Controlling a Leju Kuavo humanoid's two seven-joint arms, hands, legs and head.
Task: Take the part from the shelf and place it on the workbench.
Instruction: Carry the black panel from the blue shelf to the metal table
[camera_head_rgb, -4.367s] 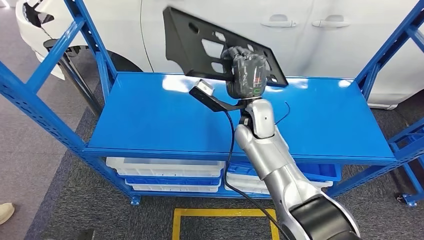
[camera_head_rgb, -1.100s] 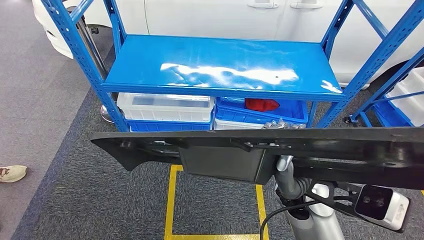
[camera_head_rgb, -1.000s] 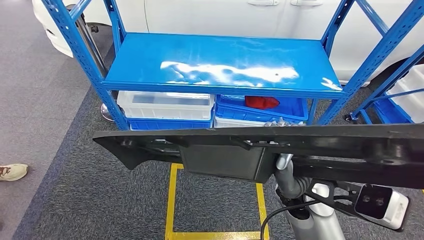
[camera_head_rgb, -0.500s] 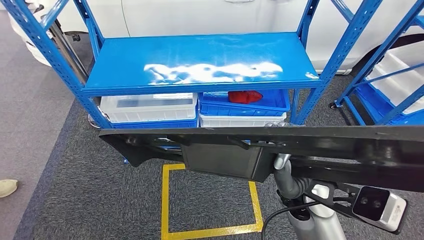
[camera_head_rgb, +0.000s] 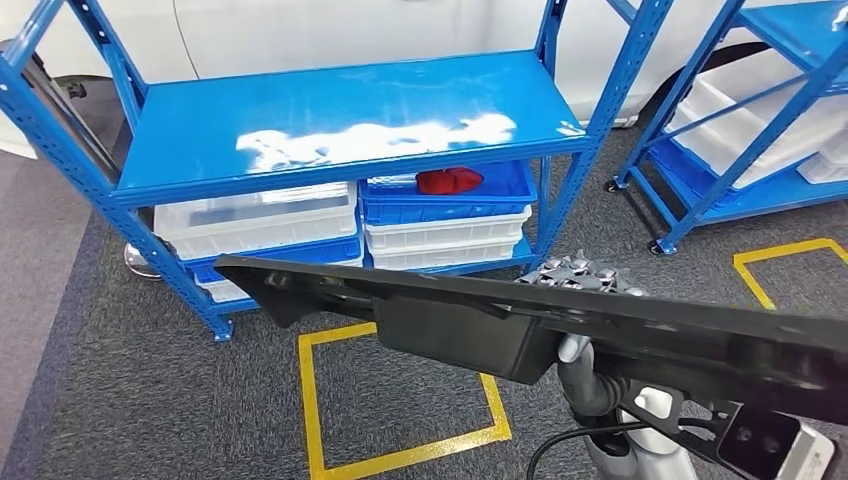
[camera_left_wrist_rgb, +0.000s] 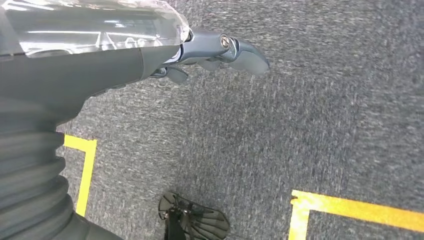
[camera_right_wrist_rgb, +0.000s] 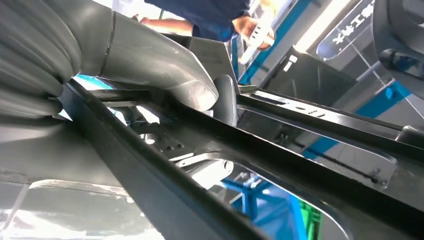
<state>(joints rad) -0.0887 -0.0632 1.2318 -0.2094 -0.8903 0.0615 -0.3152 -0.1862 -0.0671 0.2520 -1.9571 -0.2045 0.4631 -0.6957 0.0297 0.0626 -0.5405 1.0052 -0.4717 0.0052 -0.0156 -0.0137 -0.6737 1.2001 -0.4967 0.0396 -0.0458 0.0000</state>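
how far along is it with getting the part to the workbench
Done: the black part is off the blue shelf, whose top deck lies bare. In hand: the right hand grips the part and carries it roughly level above the carpet. The left hand hangs free. Left: reaching a workbench and setting the part down.
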